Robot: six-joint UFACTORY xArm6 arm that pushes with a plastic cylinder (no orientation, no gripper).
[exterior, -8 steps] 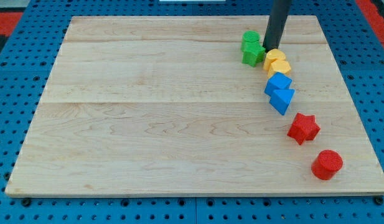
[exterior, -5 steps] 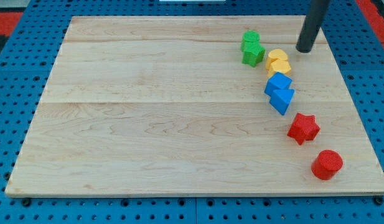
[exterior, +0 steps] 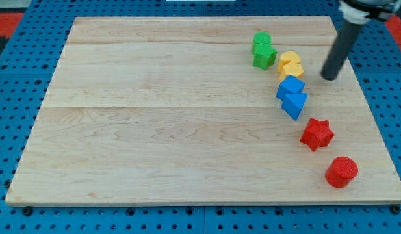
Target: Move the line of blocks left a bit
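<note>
My tip (exterior: 328,77) sits at three o'clock of the yellow plastic blocks (exterior: 290,65), touching nothing; no hand here. Pushing one pair could buckle the line.

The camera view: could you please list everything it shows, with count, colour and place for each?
Green blocks: two, green, touching, top of the line at the view's upper right; shapes unclear.
Yellow blocks: two, yellow, touching, just below and right of the green pair.
Blue blocks: two, blue, touching, below the yellow pair.
Red star: one, red, below the blue pair, apart.
Red cylinder: one, red, bottom end of the line.
Wooden board: one, pale wood, under all the blocks.
Pegboard: one, blue, around the board.
My tip: one, dark rod, right of the yellow blocks, touching nothing.
</note>
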